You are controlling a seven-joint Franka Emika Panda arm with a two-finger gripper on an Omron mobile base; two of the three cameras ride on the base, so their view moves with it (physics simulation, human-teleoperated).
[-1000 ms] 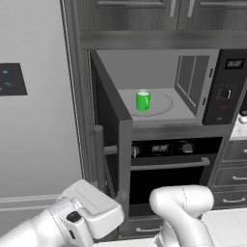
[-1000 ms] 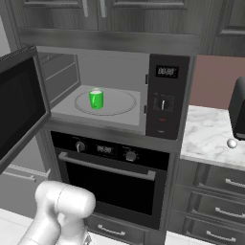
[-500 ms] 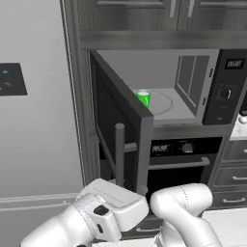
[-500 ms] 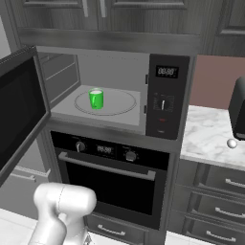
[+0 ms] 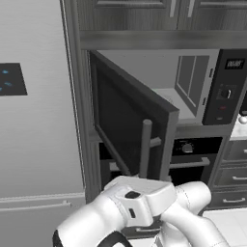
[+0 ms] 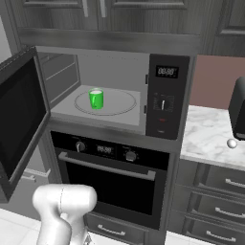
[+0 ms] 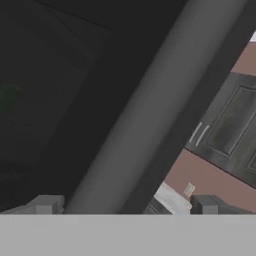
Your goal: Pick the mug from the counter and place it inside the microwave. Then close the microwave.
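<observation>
The small bright green mug sat on the turntable inside the large dark grey microwave; spread, empty fingers straddled the half-open door's grey bar handle, its length running slantwise between them

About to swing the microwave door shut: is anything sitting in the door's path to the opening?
Nothing visible blocks it. The mug stands well inside on the turntable, back from the front edge of the microwave. The door hangs partly open, and its handle runs between the tips of the tool.
</observation>
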